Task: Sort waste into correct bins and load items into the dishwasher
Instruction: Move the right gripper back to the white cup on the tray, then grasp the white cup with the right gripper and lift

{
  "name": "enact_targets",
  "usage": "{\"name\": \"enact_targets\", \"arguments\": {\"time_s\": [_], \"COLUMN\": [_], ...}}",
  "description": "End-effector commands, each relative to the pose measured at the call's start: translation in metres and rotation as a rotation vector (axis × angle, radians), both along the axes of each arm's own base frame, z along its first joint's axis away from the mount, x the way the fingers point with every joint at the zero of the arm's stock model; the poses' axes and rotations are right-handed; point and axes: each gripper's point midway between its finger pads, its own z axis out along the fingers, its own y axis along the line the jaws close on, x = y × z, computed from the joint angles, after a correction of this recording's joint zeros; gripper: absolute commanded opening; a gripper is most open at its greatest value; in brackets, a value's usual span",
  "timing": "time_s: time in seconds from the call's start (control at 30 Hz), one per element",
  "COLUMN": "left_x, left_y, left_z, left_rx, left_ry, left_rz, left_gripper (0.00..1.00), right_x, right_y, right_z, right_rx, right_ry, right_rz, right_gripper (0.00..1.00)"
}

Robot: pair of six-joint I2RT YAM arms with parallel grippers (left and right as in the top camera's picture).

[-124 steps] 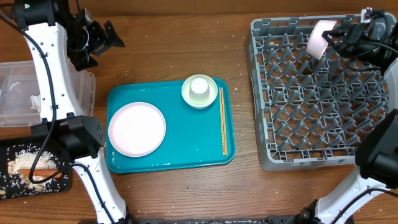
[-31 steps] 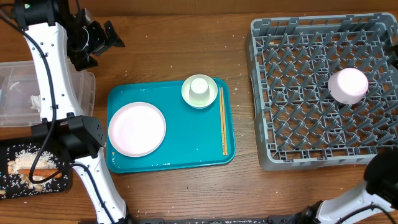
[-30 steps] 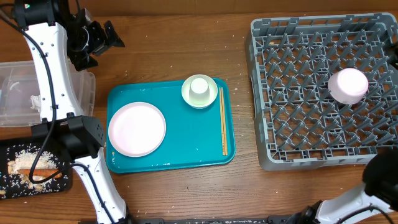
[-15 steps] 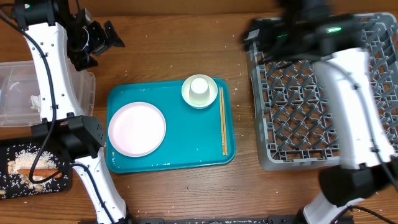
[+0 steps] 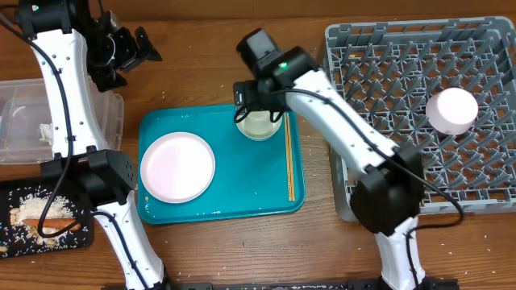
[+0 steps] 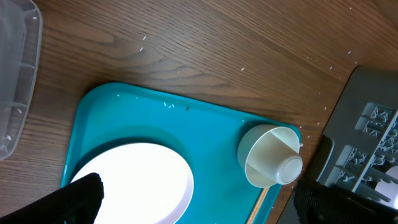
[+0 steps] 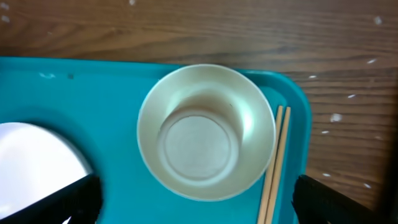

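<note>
White bowl [image 7: 205, 134], upright on teal tray [image 5: 234, 193] beside chopsticks [image 7: 273, 162], apparently next for rack [image 5: 387, 161]: right fingers [image 7: 68, 199] spread wide, empty, poised above it; left fingers [image 6: 68, 202] likewise wide, empty.

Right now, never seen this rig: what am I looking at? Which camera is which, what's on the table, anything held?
Two robot arms at a wooden table, each ending in a two-finger gripper. The wide picture looks straight down; the other two come from wrist cameras, the dark corners being the fingers. On the table: a teal tray with plate, cup and chopsticks; a grey rack holding a bowl; a clear tub; a black tray of food scraps. The right gripper hangs open over the cup; the left gripper is open too. Nothing is held.
</note>
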Motion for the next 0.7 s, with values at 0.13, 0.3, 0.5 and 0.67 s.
{"name": "enact_targets", "arguments": {"time_s": [0.13, 0.3, 0.5, 0.67], "left_x": [0.001, 0.001, 0.001, 0.001], "left_y": [-0.005, -0.005, -0.005, -0.005], "left_z": [-0.002, -0.002, -0.002, -0.002], "left_rx": [-0.011, -0.011, -0.011, -0.011], "left_ry": [-0.001, -0.001, -0.001, -0.001], "left_rz": [-0.023, -0.023, -0.023, -0.023], "left_gripper": [1.00, 1.00, 1.00, 1.00], "right_x": [0.005, 0.006, 0.009, 0.010], "right_y": [0.008, 0.010, 0.012, 0.012], "right_z": [-0.036, -0.058, -0.061, -0.061], "right_rx": [-0.026, -0.042, -0.038, -0.040], "right_ry": [0.036, 0.059, 0.052, 0.049], "right_rz": [-0.012, -0.011, -0.010, -0.011], "right_gripper": [1.00, 1.00, 0.69, 0.51]}}
